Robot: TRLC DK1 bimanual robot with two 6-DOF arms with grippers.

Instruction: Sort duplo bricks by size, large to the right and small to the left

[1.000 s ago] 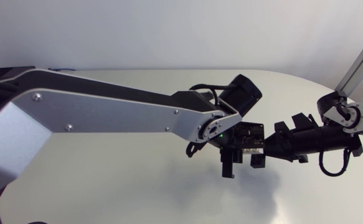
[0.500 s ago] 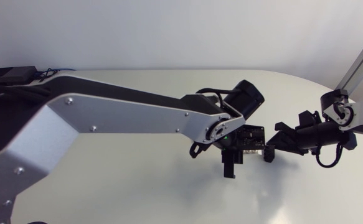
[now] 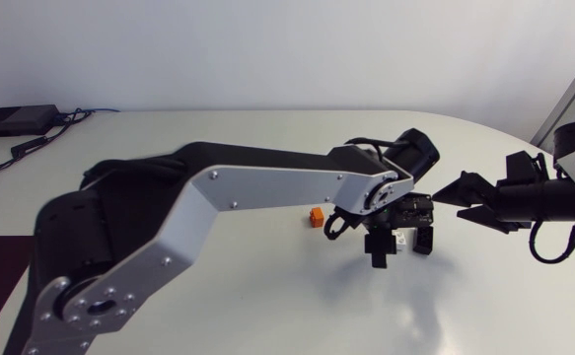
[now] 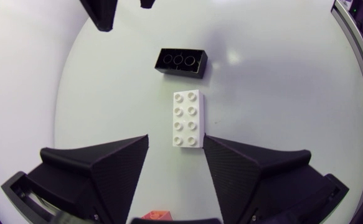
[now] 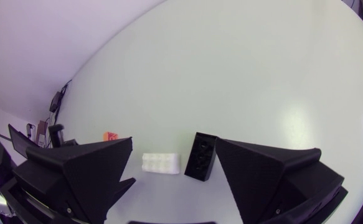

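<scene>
On the table's (image 3: 267, 138) right half, a white brick (image 4: 187, 118), long and studs up, lay under the left claw (image 4: 175, 163), whose fingers were spread wide to either side of its near end, seemingly clear of it. The step in hand appeared to be the pick-up of this large brick for the right-hand pile. The next move probably called for a straight descent and a squeeze across the brick's long sides, with which the fingers were already lined up. A black brick (image 4: 181, 62), tipped so its hollow underside showed, sat just beyond the white brick's far end, apart from it, and looked large too. A small orange brick (image 3: 316, 217) lay near the left claw on its other side, well placed for a later trip leftward. The right claw (image 5: 175, 149), also spread and empty, pointed at the pair from the right. Its nearness and the black brick left a crowded path for carrying the white brick right.
</scene>
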